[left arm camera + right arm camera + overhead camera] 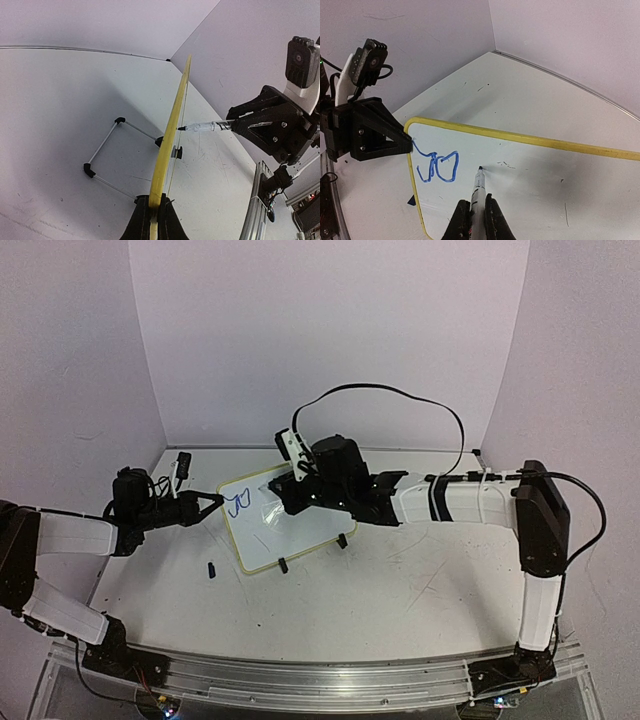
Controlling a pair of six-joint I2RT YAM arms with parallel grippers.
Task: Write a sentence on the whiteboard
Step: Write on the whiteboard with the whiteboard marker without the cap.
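Whiteboard (300, 530) propped upright mid-table. Left gripper (154, 212) clamped on its yellow frame edge. Right gripper (474, 220) pinching marker (477, 187), tip at surface or just off it, hard to tell, right of blue scribble (437, 167). Best: light pressure, board braced, strokes rightward into blank space.

Your left arm (75, 535) reaches in low from the left with its forearm nearly level. Your left gripper (207, 506) is clamped tight on the left edge of the whiteboard (300, 528). Your right arm (470, 502) bends at the elbow and stretches leftward. Your right gripper (282, 494) is closed around a marker (477, 186).
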